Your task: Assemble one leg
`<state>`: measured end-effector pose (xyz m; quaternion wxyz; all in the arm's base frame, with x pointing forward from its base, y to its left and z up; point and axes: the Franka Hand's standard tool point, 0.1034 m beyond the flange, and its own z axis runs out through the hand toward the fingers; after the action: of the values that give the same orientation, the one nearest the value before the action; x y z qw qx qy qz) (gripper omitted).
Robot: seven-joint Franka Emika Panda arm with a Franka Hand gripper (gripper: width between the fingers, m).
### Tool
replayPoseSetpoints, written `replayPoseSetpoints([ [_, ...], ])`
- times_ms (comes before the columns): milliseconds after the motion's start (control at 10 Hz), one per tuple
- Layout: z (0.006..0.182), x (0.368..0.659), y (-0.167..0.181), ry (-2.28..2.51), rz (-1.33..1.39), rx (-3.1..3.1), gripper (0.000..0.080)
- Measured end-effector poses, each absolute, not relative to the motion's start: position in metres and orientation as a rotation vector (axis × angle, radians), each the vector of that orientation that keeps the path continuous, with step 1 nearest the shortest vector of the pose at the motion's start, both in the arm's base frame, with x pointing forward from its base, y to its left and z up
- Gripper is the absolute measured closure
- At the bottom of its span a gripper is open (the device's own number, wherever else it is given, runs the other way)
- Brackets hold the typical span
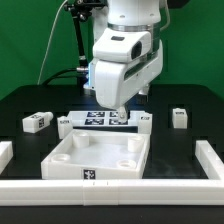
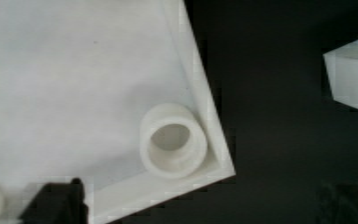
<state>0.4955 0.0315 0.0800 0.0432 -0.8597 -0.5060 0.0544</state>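
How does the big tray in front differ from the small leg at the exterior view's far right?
The tray is far larger than the leg. The tray is a low, wide square with a rim and round corner sockets; the leg is a compact plain block. The tray lies front and centre; the leg sits apart, farther back. Both are white, on the black table.

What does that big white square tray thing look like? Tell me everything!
The big white square tray-like piece looks like smooth plastic. It has a raised rim, round sockets at its corners, and a small black-and-white tag on its front wall. It lies flat on the black table, open side up.
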Motion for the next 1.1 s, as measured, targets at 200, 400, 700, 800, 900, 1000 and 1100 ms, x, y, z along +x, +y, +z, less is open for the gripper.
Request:
replayPoseSetpoints([
  [200,0.066,0.495,0.027,-1.754,0.086,-2.539,0.015],
  [400,0.051,0.488,0.019,-1.812,0.083,-2.495,0.015],
  [700,0.029,0.482,0.003,-1.828,0.115,-2.465,0.015],
  [800,0.021,0.478,0.001,-1.815,0.129,-2.462,0.015],
  [900,0.018,0.477,0.001,-1.815,0.124,-2.464,0.015],
  [1000,0.013,0.475,0.001,-1.812,0.121,-2.465,0.015],
  [1100,0.01,0.474,-0.001,-1.805,0.128,-2.465,0.015],
])
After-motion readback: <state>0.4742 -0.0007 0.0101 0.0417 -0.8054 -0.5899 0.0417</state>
